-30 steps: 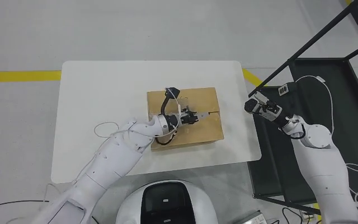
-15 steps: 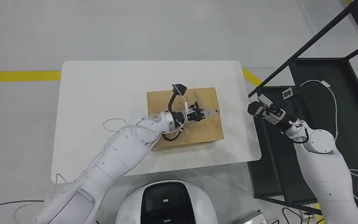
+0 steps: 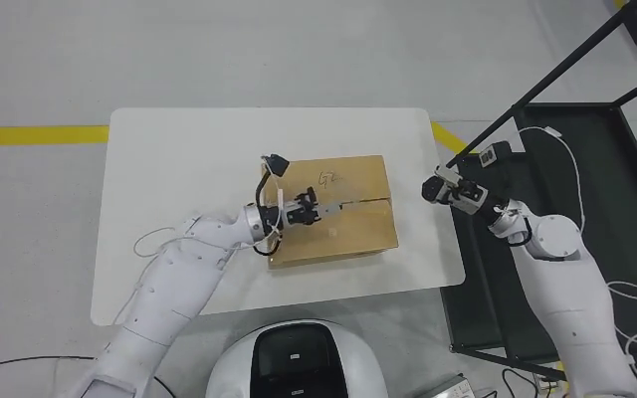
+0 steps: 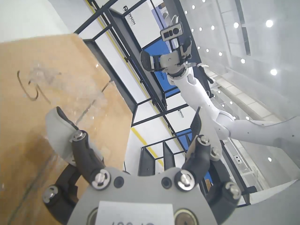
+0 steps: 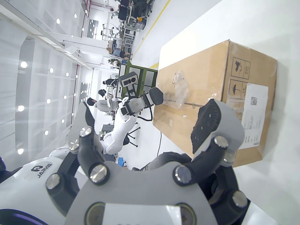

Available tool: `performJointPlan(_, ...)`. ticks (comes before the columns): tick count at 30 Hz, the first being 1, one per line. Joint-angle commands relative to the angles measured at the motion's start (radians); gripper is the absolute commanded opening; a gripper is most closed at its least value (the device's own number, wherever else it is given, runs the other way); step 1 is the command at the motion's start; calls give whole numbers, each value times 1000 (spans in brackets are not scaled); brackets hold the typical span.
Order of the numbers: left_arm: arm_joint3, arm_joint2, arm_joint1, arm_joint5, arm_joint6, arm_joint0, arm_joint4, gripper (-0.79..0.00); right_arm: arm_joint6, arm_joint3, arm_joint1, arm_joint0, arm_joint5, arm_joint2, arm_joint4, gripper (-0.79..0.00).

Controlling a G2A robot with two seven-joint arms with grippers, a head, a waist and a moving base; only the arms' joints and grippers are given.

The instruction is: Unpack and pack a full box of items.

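— So, what's underneath it all, starting from the left?

— Pale grey floor, with a yellow floor line (image 3: 50, 134) running in behind a white table (image 3: 159, 199). The table is a matt slab with rounded corners. Past its right edge stands a black metal rack (image 3: 607, 124) of thin square bars.

— And the box?

— The cardboard box (image 3: 348, 239) sits right of the table's centre with its flaps shut. It's plain brown and flat-topped. A pen scrawl (image 3: 325, 177) marks the top, and crumpled clear tape (image 5: 179, 87) lies along the middle seam. The end facing the right arm carries a white label (image 5: 254, 115) beside printed handling symbols.

— Where's the left arm?

— It comes in from the near left, forearm low across the table, wrist over the box's left part. The left gripper (image 3: 328, 208) points along the seam toward the right, spread wide and empty. One grey finger (image 4: 58, 127) lies low over the cardboard by the tape, though I can't tell whether it touches. The other finger is up in the air.

— And on the right?

— The right arm reaches in from the rack side with its elbow bent. The right gripper (image 3: 431, 189) hangs at the table's right edge, apart from the box and aimed at its labelled end. It's splayed and empty too, with a ribbed black pad (image 5: 206, 122) showing.
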Motion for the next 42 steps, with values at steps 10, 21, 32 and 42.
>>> performJointPlan(10, -328, -390, 90, -56, -32, 327, -108, 0, 44, -66, -23, 169, 114, -220, -136, 0)
performJointPlan(21, -344, -582, 100, -14, 307, 501, -107, 0, 82, -7, -76, 383, 171, -485, -202, 0)
performJointPlan(32, -296, -691, 112, 56, 359, 493, -106, 0, 71, 49, -149, 535, 169, -720, -241, 0)
performJointPlan(42, -284, -737, 118, 93, 386, 486, -80, 0, 0, 138, -229, 646, 145, -875, -220, 0)
